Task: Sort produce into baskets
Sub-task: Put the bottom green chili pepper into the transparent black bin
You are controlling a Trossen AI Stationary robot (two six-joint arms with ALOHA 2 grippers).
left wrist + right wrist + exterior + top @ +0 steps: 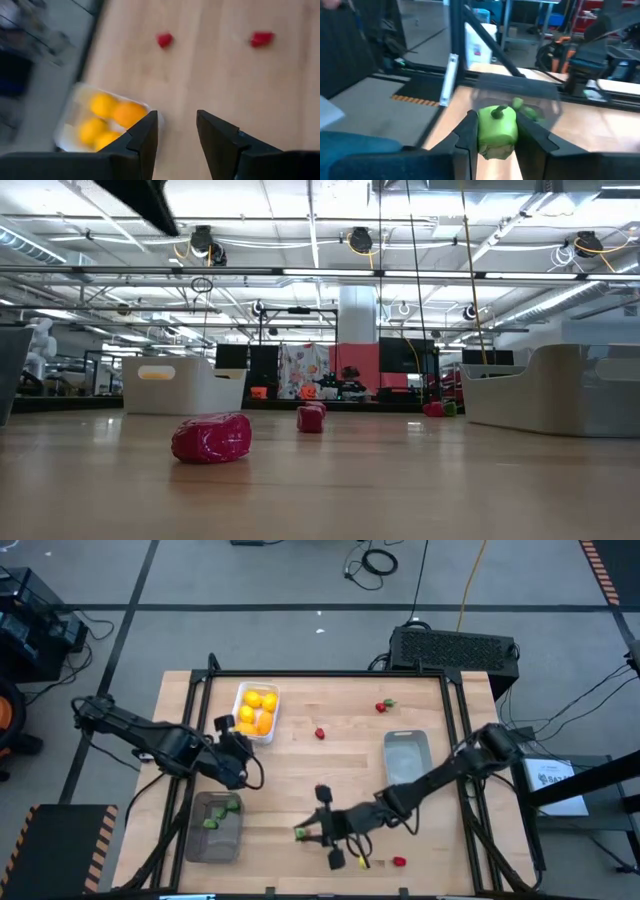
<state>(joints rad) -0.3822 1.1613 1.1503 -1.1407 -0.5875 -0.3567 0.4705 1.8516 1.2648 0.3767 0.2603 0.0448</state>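
In the high view, the wooden table (330,780) is being shown with three baskets. The white basket (256,712), at about eleven o'clock from the table's middle, is holding five yellow and orange fruits (257,710). The dark grey mesh basket (214,827), at about eight o'clock, is holding green pieces (222,812). The light grey basket (407,756), at about three o'clock, is lying empty as far as can be made out. The left gripper (238,752) is being held between the white and mesh baskets. The right gripper (304,833) is being held near six o'clock, a green piece (300,833) showing at its tip. Loose red pieces are lying at twelve o'clock (320,733), at one o'clock (384,706) and at five o'clock (399,861). A label beside the table is too small to be read.

In the low view, a red piece (211,437) is lying nearest, another (311,418) behind it. Only the left gripper is being shown, in part, at the top left.

In the left wrist view, the left gripper (176,134) is being held open with nothing between its fingers (145,137); the white basket (70,125) is being partly hidden by them.

In the right wrist view, the right gripper (497,131) is being kept closed on a green pepper-like piece (497,131), with the mesh basket (517,95) blurred beyond.
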